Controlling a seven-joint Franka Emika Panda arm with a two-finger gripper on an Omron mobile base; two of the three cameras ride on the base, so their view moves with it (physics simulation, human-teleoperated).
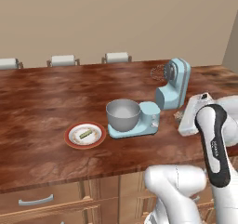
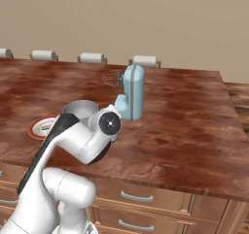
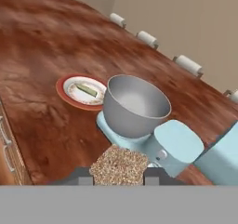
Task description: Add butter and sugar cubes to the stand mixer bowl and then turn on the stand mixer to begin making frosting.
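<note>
Between the two dark fingertips at the bottom of the hand view, a speckled brown-grey block (image 3: 120, 165) is sitting, and the gripper (image 3: 117, 175) is clamping it from both sides. Just beyond the block, the stand mixer (image 3: 174, 146) is resting with its flat pale-blue base on the wooden counter (image 3: 51, 125), a small knob showing on its near face. Seated on that base, the stand mixer bowl (image 3: 134, 105) is standing upright, grey and with nothing visible inside it. To the bowl's left in this view, close to it but not touching, a red-rimmed white plate (image 3: 65, 89) is lying flat, and the butter (image 3: 87, 89) is lying across its middle as a thin yellowish-green stick.

From the left base view, the plate (image 1: 69, 139) is sitting near the counter's front edge with the butter (image 1: 86, 134) on it, and the bowl (image 1: 123, 115) is just to its right. Behind the bowl, the mixer's head (image 1: 175, 82) is tilting back, its wire whisk pointing to the left. Farther off, white chair backs (image 1: 62, 59) are lining the counter's far side.
</note>
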